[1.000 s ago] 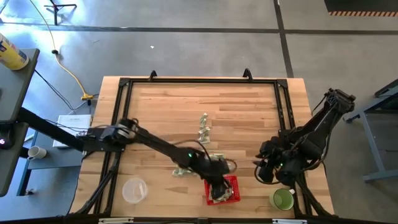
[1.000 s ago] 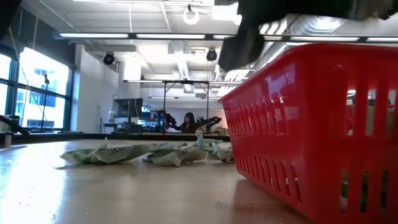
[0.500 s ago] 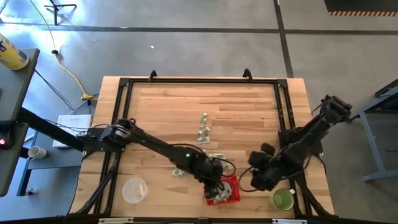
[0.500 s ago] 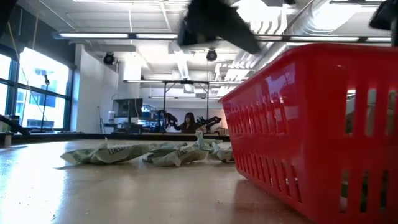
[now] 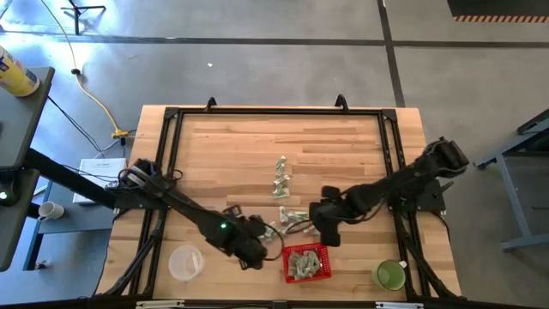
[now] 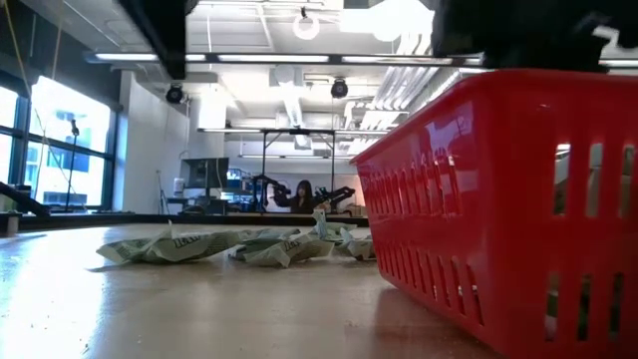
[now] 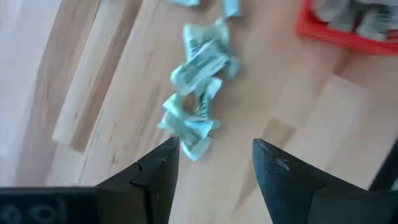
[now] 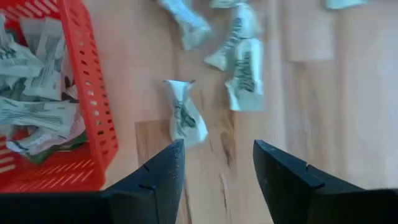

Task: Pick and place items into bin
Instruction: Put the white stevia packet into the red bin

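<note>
The bin, a red mesh basket (image 5: pixel 305 263), stands near the table's front edge with several pale green-and-white wrapped items (image 8: pixel 31 74) in it. More items lie loose on the wood: a few just beyond the basket (image 5: pixel 295 216), a short column farther back (image 5: pixel 281 177), and two ahead of my left gripper (image 7: pixel 194 93). My left gripper (image 5: pixel 255 252) hovers open left of the basket, with nothing between its fingers (image 7: pixel 214 168). My right gripper (image 5: pixel 328 230) hovers open beyond the basket's far right corner, over a loose item (image 8: pixel 184 118).
A clear round container (image 5: pixel 184 262) sits at the near left and a green cup (image 5: pixel 390 275) at the near right. A black frame (image 5: pixel 279 112) borders the table. In the low view the basket's wall (image 6: pixel 498 199) fills the right, and loose items (image 6: pixel 229 245) lie on the left.
My left gripper has drawn back from above the basket toward the table's left and now hangs beside it. My right gripper has swung from near the right edge toward the left, to the loose items beyond the basket. The wrapped pieces in the basket now show uncovered.
</note>
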`<state>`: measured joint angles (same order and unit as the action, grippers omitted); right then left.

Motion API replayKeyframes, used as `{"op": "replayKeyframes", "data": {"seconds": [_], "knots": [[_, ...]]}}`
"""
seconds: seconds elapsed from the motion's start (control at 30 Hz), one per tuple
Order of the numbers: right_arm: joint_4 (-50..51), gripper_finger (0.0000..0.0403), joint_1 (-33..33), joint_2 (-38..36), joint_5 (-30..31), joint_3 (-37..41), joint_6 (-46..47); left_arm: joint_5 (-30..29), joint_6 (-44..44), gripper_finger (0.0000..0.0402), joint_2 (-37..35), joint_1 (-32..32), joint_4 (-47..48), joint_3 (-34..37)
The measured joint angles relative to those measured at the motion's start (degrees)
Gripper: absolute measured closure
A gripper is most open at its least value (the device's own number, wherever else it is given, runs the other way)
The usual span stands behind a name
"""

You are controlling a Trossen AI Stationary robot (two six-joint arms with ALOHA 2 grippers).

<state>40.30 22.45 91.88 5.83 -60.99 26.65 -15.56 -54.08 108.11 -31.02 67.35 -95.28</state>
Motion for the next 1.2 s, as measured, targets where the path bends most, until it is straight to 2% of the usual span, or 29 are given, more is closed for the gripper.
{"op": "replayKeyframes", "data": {"seconds": [0.2, 0.4, 0.6, 0.83, 0.97, 1.13, 1.2], "knots": [[-4.5, 0.0217, -1.4, 4.7, -4.5, 0.0, -5.4, -0.1, -10.7, 0.0172, -7.2, -0.6, -8.3, 16.1], [-6.7, 0.0222, -1.4, 8.0, -7.4, 0.0, -5.6, 0.2, -12.1, 0.0172, -12.3, 0.9, -12.7, 26.9], [-8.9, 0.0226, -3.0, 11.3, -8.1, 0.0, -4.8, 1.5, -8.1, 0.0172, -16.1, 4.5, -14.8, 32.2], [-9.6, 0.0233, -4.9, 13.3, -11.1, -0.1, -4.6, 1.5, -3.4, 0.0172, -17.4, 7.3, -14.9, 33.0], [-9.1, 0.0273, -4.8, 13.4, -11.1, -0.1, -4.1, 2.2, -2.7, 0.0172, -17.4, 7.4, -15.5, 33.0], [-7.4, 0.0372, -4.2, 11.3, -10.7, 0.1, -2.1, 3.0, -2.7, 0.0172, -17.3, 7.4, -17.9, 33.0], [-7.5, 0.0394, -3.7, 9.3, -9.1, 0.1, -0.4, 3.4, -3.0, 0.0172, -17.3, 7.4, -19.5, 33.0]]}}
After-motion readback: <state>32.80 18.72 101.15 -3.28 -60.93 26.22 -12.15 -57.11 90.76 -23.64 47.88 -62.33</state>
